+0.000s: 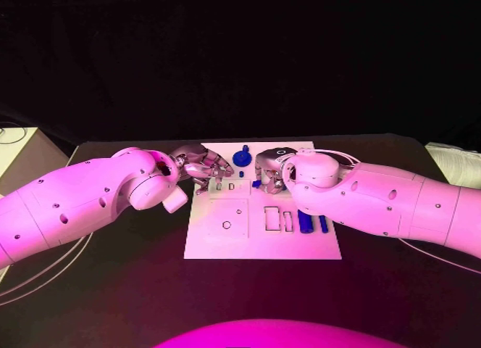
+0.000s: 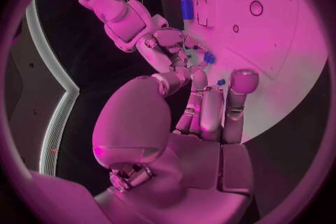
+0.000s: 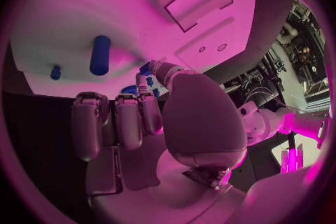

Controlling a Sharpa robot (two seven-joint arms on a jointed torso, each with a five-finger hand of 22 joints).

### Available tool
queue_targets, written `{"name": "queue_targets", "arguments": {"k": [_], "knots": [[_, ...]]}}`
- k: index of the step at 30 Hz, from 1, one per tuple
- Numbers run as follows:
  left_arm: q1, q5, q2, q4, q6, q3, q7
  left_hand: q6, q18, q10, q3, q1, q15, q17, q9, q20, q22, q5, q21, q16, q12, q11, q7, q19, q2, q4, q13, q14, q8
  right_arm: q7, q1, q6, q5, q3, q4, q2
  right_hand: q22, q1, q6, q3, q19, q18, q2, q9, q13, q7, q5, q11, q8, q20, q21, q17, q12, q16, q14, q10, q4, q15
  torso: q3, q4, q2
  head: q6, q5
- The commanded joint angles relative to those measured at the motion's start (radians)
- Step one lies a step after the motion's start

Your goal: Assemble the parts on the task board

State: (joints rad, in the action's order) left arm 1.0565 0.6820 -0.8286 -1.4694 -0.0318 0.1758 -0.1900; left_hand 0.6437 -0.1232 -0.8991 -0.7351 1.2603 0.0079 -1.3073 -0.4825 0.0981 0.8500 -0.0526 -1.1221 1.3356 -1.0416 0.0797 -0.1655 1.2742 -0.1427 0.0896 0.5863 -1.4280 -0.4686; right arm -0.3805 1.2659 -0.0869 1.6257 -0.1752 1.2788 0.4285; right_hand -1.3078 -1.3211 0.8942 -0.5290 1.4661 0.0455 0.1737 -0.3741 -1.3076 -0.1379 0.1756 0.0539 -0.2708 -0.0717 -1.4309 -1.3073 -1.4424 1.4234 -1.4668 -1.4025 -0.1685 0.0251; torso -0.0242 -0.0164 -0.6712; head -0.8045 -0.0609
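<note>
Head view: from above, looking down on tabletop (image 1: 105, 290) and white board (image 1: 214, 243). Wrist views: close behind left hand (image 2: 203, 106) and right hand (image 3: 140, 117), facing that same board, shared across all three.

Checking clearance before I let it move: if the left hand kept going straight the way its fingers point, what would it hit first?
Probably the right hand, which faces the left hand closely across the task board. Depth between them is unclear.

The right hand (image 3: 150, 123) hangs over the white board (image 3: 84, 17); its fingers (image 3: 87, 123) curl in side by side; a small blue part (image 3: 145, 70) sits at the thumb tip; a long blue peg (image 3: 100, 55) and a small blue piece (image 3: 55, 72) lie on the board; cut-out slots (image 3: 199, 0) show nearby.
</note>
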Motion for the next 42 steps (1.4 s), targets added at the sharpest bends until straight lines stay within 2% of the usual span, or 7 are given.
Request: {"name": "queue_targets", "arguments": {"k": [1, 6, 9, 18, 22, 35, 42], "knots": [[-0.016, -0.019, 0.009, 0.006, 0.009, 0.0, 0.055, 0.0, -0.012, 0.0, -0.027, 0.019, -0.019, -0.036, 0.039, -0.014, 0.005, 0.001, 0.001, 0.001, 0.002, -0.024, 0.01, 0.009, 0.0, -0.01, -0.005, -0.004, 0.042, 0.009, 0.001, -0.066, 0.01, 0.002, 0.017, 0.012, -0.127, 0.01, 0.003, -0.004, 0.082, -0.014, 0.003, 0.0, -0.104, -0.001, -0.001, 0.001, -0.001, 0.001, -0.005, -0.007, -0.004, 0.004, -0.049, -0.006, 0.004, 0.002, -0.0004, -0.0021, 0.0, 0.002, -0.001], [-0.041, -0.027, 0.025, 0.016, 0.01, 0.0, 0.097, 0.013, -0.004, -0.004, -0.067, 0.029, -0.033, -0.06, 0.086, -0.028, 0.048, 0.0, -0.028, 0.03, 0.001, -0.039, 0.027, 0.033, 0.007, -0.029, -0.011, -0.022, 0.088, 0.018, 0.002, -0.097, 0.003, 0.005, 0.04, 0.027, -0.127, 0.011, 0.003, -0.005, 0.082, -0.014, 0.004, 0.0, -0.105, 0.0, -0.002, 0.001, -0.001, 0.001, -0.006, -0.008, -0.005, 0.004, -0.049, -0.007, 0.004, 0.002, 0.0006, -0.0016, -0.001, 0.002, 0.002], [-0.049, -0.027, 0.034, 0.021, 0.01, -0.001, 0.116, 0.016, 0.0, -0.008, -0.077, 0.029, -0.037, -0.072, 0.099, -0.032, 0.067, 0.0, -0.041, 0.044, -0.001, -0.044, 0.033, 0.042, 0.008, -0.035, -0.011, -0.029, 0.101, 0.021, 0.002, -0.109, -0.001, 0.007, 0.054, 0.034, -0.128, 0.012, 0.004, -0.005, 0.082, -0.014, 0.005, 0.0, -0.107, 0.0, -0.002, 0.0, -0.002, 0.001, -0.006, -0.009, -0.007, 0.005, -0.05, -0.009, 0.004, 0.002, 0.0011, 0.0007, 0.0, 0.003, 0.002], [-0.056, -0.01, 0.049, 0.025, 0.009, -0.001, 0.153, 0.002, 0.01, -0.019, -0.102, 0.031, -0.05, -0.104, 0.135, -0.044, 0.131, 0.0, -0.086, 0.08, -0.014, -0.06, 0.056, 0.068, 0.013, -0.057, -0.009, -0.05, 0.145, 0.027, 0.002, -0.124, -0.008, 0.012, 0.08, 0.043, -0.129, 0.013, 0.004, -0.006, 0.082, -0.014, 0.005, 0.0, -0.107, 0.0, -0.002, 0.0, -0.002, 0.002, -0.007, -0.009, -0.006, 0.006, -0.05, -0.009, 0.005, 0.003, 0.0, 0.0025, 0.0, 0.004, 0.001], [-0.056, -0.005, 0.053, 0.024, 0.012, -0.001, 0.161, -0.062, 0.015, -0.02, -0.108, 0.027, -0.056, -0.116, 0.175, -0.049, 0.158, 0.0, -0.105, 0.094, -0.018, -0.067, 0.067, 0.078, 0.013, -0.064, -0.007, -0.058, 0.192, 0.029, 0.002, -0.127, -0.011, 0.014, 0.09, 0.046, -0.129, 0.013, 0.004, -0.006, 0.082, -0.014, 0.005, 0.0, -0.107, 0.0, -0.002, 0.0, -0.002, 0.002, -0.007, -0.009, -0.006, 0.006, -0.05, -0.009, 0.005, 0.003, 0.0017, 0.0022, 0.0, 0.004, 0.0], [-0.056, 0.03, 0.055, 0.028, 0.031, -0.002, 0.123, -0.054, 0.017, -0.022, -0.111, 0.023, -0.057, -0.121, 0.178, -0.051, 0.172, 0.0, -0.114, 0.099, -0.022, -0.066, 0.061, 0.082, 0.016, -0.065, -0.005, -0.061, 0.196, 0.027, 0.002, -0.14, -0.013, 0.018, 0.111, 0.054, -0.128, 0.014, 0.005, -0.007, 0.082, -0.014, 0.006, 0.0, -0.107, 0.001, -0.002, -0.001, -0.003, 0.002, -0.007, -0.01, -0.007, 0.006, -0.05, -0.01, 0.006, 0.003, 0.0011, 0.0018, -0.001, 0.002, -0.003], [-0.056, 0.04, 0.053, 0.03, 0.04, -0.002, 0.1, -0.004, 0.018, -0.021, -0.111, 0.018, -0.049, -0.122, 0.169, -0.047, 0.174, 0.0, -0.117, 0.101, -0.028, -0.054, 0.043, 0.081, 0.018, -0.067, -0.003, -0.06, 0.184, 0.023, 0.002, -0.143, -0.013, 0.019, 0.112, 0.056, -0.129, 0.014, 0.005, -0.007, 0.082, -0.014, 0.006, 0.0, -0.108, 0.001, -0.002, -0.001, -0.003, 0.002, -0.008, -0.01, -0.007, 0.006, -0.05, -0.01, 0.006, 0.003, 0.0014, 0.0015, 0.0, 0.002, -0.003]]}}
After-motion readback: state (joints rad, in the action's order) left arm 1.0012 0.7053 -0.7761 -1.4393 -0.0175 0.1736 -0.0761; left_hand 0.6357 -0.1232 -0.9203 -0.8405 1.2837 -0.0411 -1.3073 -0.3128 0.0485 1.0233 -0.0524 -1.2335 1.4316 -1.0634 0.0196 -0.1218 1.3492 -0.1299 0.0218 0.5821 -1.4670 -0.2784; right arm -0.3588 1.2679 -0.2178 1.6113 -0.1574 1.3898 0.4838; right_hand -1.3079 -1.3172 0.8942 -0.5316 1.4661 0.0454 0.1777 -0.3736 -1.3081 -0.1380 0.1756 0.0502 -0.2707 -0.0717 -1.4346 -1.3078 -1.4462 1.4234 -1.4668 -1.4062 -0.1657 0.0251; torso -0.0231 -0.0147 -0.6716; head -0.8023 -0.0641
